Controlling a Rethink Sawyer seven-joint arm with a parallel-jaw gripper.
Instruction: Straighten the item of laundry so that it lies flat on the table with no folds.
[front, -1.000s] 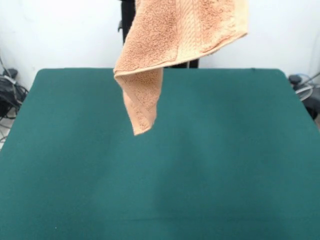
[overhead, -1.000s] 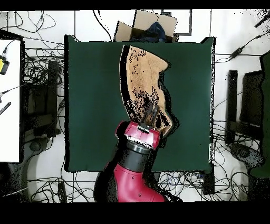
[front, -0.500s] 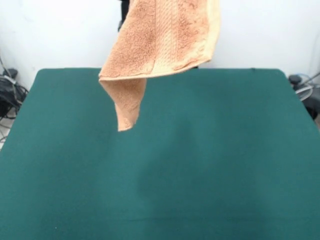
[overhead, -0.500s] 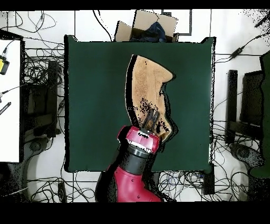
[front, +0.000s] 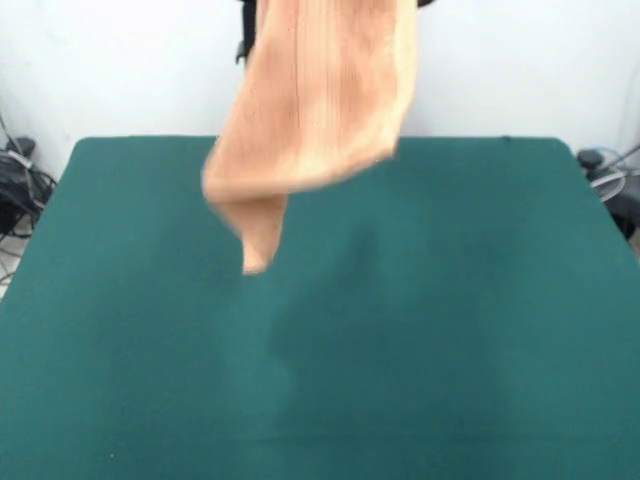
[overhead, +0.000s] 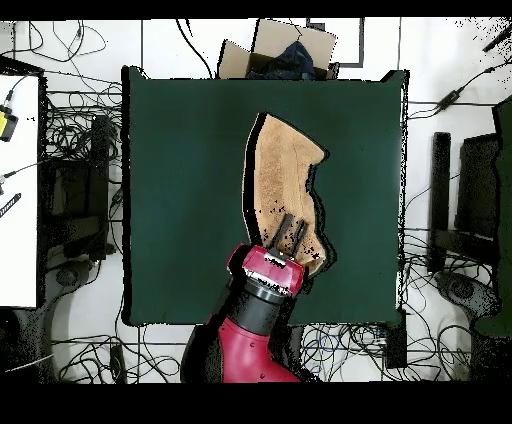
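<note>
So far nothing is flat: your towel (front: 310, 100) hangs in the air above the green surface (front: 450, 330), toward its far middle, touching none of it. The fingers (overhead: 290, 233) are starting to open at its upper edge. It looks blurred, peach-orange, doubled over, one corner drooping lowest. Laying and smoothing remain.

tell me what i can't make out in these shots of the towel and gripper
- Front view: the towel is blurred, so its weave and folds are unclear; its top and the gripper are cut off by the upper edge.
- Overhead view: the gripper shows as dark fingers against the towel, too small to tell the grip.
- The table under the hanging towel is hidden from overhead.
</note>
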